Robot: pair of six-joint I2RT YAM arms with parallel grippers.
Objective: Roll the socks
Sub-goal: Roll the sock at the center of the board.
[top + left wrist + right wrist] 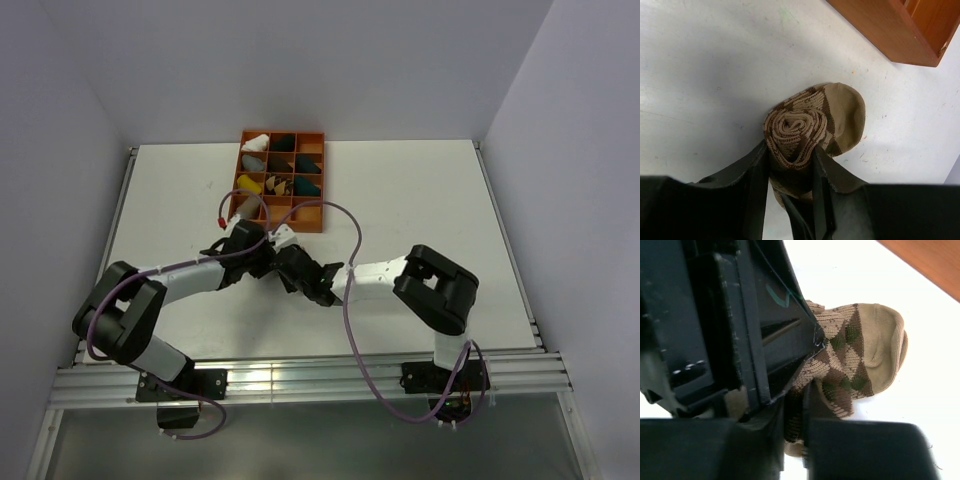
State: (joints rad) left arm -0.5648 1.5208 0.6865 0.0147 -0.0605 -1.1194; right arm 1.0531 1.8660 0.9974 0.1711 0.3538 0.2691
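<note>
We are seeing the socks [799, 131] already wound into a tight spiral, just in front of the orange compartment tray [875, 27]. Only the tan toe end is sticking out, so closing the roll is remaining, we think. The left gripper [790, 152] is squeezing the roll from both sides; the right gripper [796, 436] is pinching its fabric. The grippers are crowding each other beside that tray of other sock bundles [257, 142].

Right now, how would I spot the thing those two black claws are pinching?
On the white table beside the orange tray, where the left gripper and right gripper meet. Between them is a sock roll: tan with dark-brown argyle diamonds, wound into a spiral, the only bundle outside the tray.
</note>
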